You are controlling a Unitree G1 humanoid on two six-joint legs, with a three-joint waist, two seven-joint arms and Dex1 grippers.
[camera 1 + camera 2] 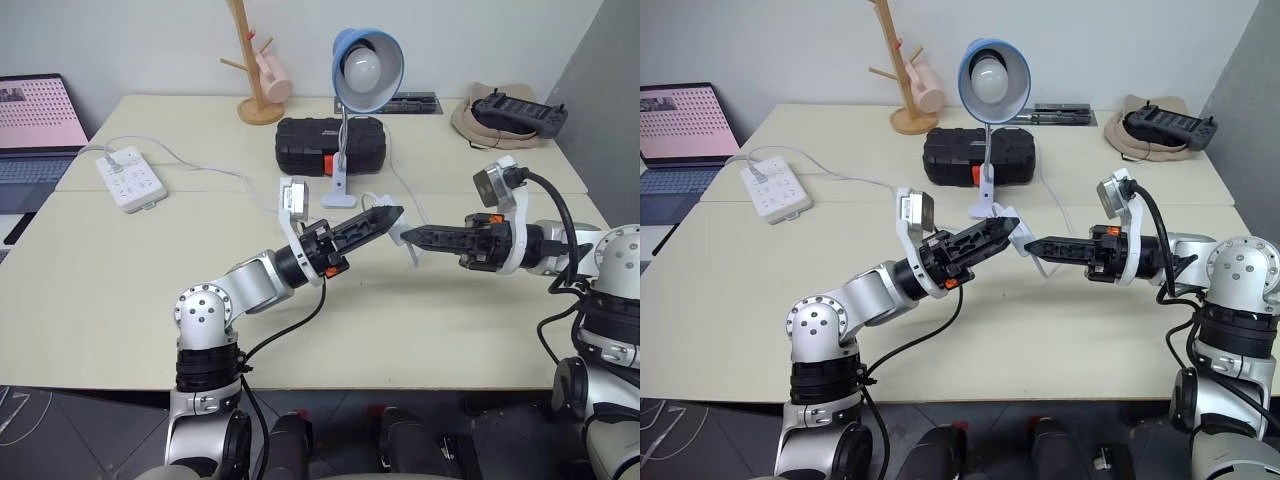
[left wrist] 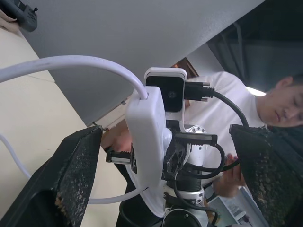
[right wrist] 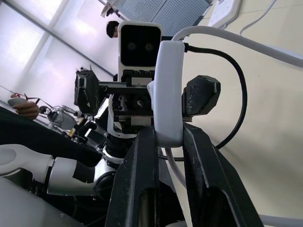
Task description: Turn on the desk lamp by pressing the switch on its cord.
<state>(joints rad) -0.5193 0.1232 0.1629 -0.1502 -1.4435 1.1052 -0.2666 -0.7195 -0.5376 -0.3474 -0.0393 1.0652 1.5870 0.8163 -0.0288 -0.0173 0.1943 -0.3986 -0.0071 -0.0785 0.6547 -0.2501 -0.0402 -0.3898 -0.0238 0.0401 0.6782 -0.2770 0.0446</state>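
Pale tabletop, pressing step at hand.
Just in front of unlit desk lamp: right gripper pinching switch on cord (lifted off table); left gripper spread around it, needing to squeeze the button.

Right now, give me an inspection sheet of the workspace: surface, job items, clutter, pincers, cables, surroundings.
Surface: pale tables pushed together, seams showing.
Job's things: desk lamp stands at the middle, bulb unlit; switch lifted off the table between the two arms, its cord running from both ends.
Clutter: black case behind the lamp; wooden mug tree with a pink mug; power strip; hat with a black controller on it.
Pincers: right pincer shut on the switch; left pincer open, its fingers either side of the switch.
Cables: power strip's white lead crosses the table.
Surroundings: laptop beside the table; a person nearby.
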